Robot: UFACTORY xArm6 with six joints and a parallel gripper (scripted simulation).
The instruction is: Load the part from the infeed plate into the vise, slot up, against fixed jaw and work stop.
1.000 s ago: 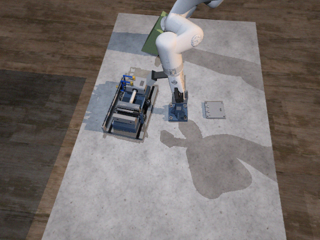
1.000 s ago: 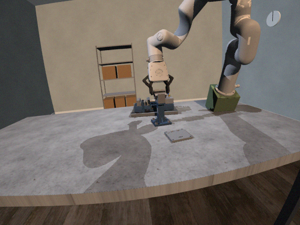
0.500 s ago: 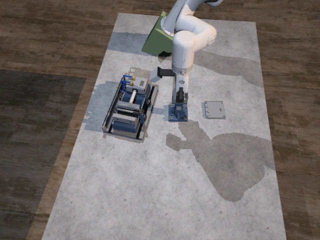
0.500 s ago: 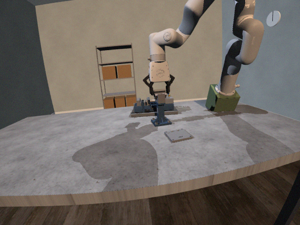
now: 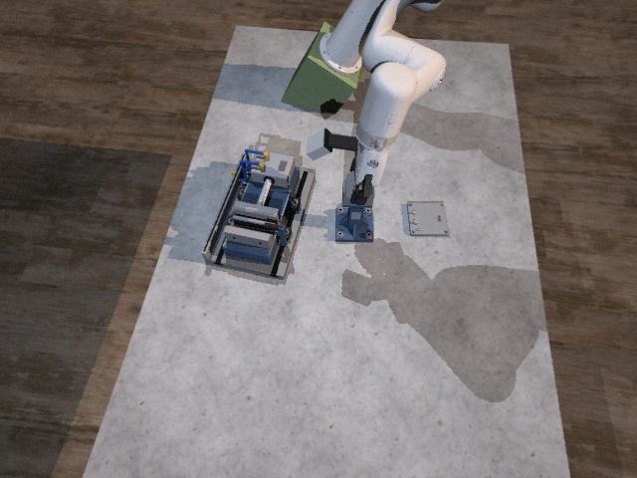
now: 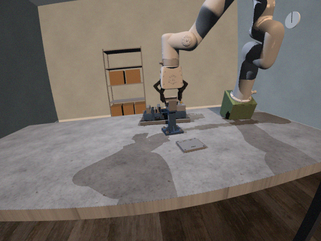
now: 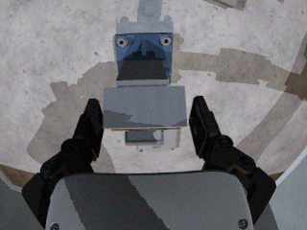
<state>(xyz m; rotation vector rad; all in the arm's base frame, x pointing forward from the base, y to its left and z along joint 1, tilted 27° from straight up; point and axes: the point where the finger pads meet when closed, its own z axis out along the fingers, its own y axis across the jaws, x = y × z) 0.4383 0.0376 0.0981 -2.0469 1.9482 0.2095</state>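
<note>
The part (image 7: 145, 106), a grey block, rests on top of the blue V-block (image 7: 144, 57) in the wrist view. My gripper (image 7: 146, 109) is open, with one finger on each side of the part and nothing gripped. In the exterior view the part (image 6: 171, 104) sits on the V-block (image 6: 171, 125), with the gripper (image 6: 170, 98) right over it. In the top view the arm hides most of the part; the gripper (image 5: 360, 194) is above the V-block (image 5: 353, 224). The infeed plate (image 5: 426, 218) is bare. The vise (image 5: 260, 216) stands open at the left. I cannot tell which way the slot faces.
The arm's green base block (image 5: 321, 77) stands at the back of the table. The infeed plate (image 6: 191, 144) lies in front of the V-block in the exterior view, with the vise (image 6: 163, 114) behind it. A shelf with boxes (image 6: 124, 80) stands by the far wall.
</note>
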